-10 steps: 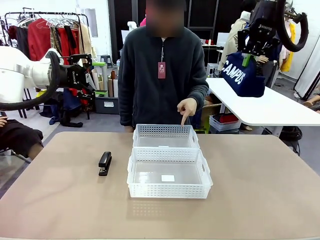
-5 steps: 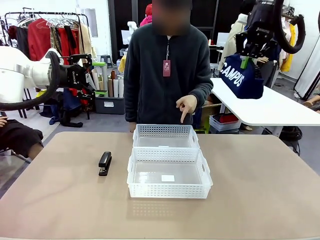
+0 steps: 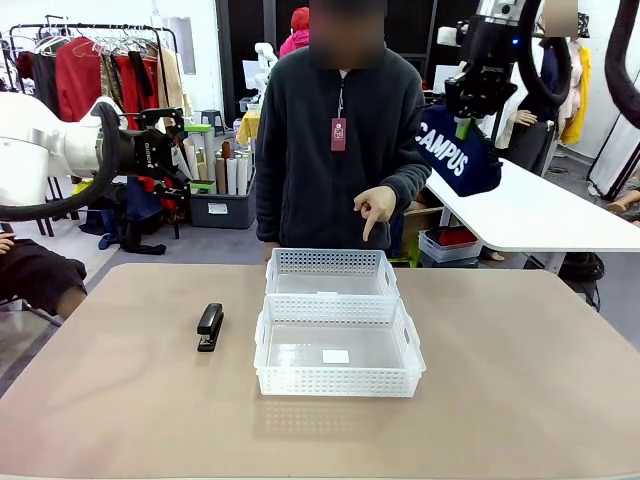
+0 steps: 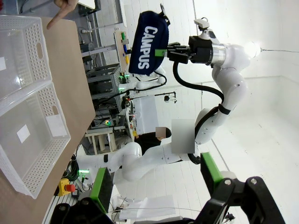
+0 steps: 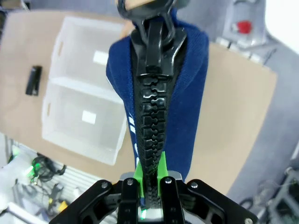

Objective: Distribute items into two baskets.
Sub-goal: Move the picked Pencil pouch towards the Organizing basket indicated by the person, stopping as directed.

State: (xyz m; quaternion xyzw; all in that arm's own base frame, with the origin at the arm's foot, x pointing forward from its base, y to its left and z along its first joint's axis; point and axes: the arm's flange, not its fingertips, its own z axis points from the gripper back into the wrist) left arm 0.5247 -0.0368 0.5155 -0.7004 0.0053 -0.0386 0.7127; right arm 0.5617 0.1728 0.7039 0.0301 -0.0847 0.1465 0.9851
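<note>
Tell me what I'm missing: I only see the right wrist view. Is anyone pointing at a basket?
Observer: Yes. The front view shows the person's hand pointing a finger down toward the far basket.
Operator: What's the left gripper doing?
Observer: The left gripper is raised off to the left, jaws wide open, holding nothing.
Operator: How high is the pouch?
Observer: The pouch hangs from the shut right gripper well above the table, beside the person's shoulder.

Navy pouch (image 3: 463, 165) with white lettering, black stapler (image 3: 209, 327), translucent-white baskets (image 3: 338, 381) with lattice sides
</note>
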